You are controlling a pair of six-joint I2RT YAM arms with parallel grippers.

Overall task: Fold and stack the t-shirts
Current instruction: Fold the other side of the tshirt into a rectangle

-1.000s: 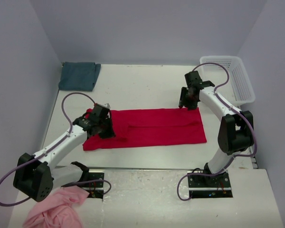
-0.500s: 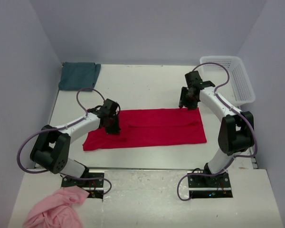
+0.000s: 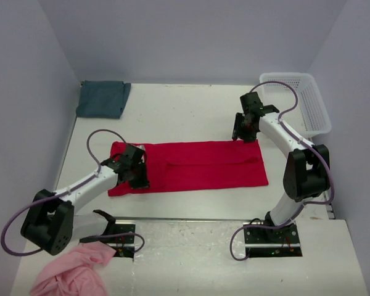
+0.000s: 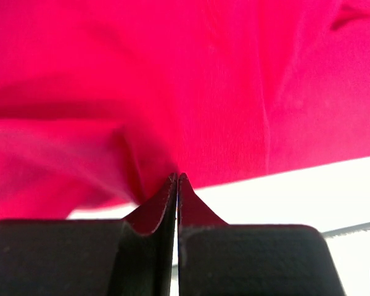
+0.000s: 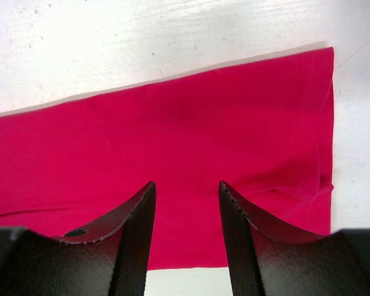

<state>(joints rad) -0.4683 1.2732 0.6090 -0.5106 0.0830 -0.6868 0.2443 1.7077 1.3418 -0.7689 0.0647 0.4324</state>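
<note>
**Workpiece position.** The red t-shirt (image 3: 197,166) lies flat on the desk (image 3: 185,117), folded into a long band. Its long axis runs left to right, across the front of both arms. The teal t-shirt (image 3: 102,98) sits folded at the far left corner of the desk, well apart from the red one.

**Left arm.** The left fingers (image 4: 172,192) are pressed fully together at the left end of the band, near its front edge. In the wrist view the red cloth puckers into creases that meet at the fingertips, which indicates a pinch on a fold of the shirt. The arm reaches forward and inward, with the wrist low over the cloth.

**Right arm.** The right fingers (image 5: 135,228) stand about half open and hold nothing. They hang over the right end of the band at its far edge, pointing down. The hem and the corner lie just to the right of the gap between them.

**Governing relation.** Each arm is at its own end of the long axis, left at the front edge and right at the back edge. The likely next step is for the right fingers to descend and close on the far right corner, since only the left end is secured.

**Caution.** A thin pinch may slip if the cloth is pulled hard.
</note>
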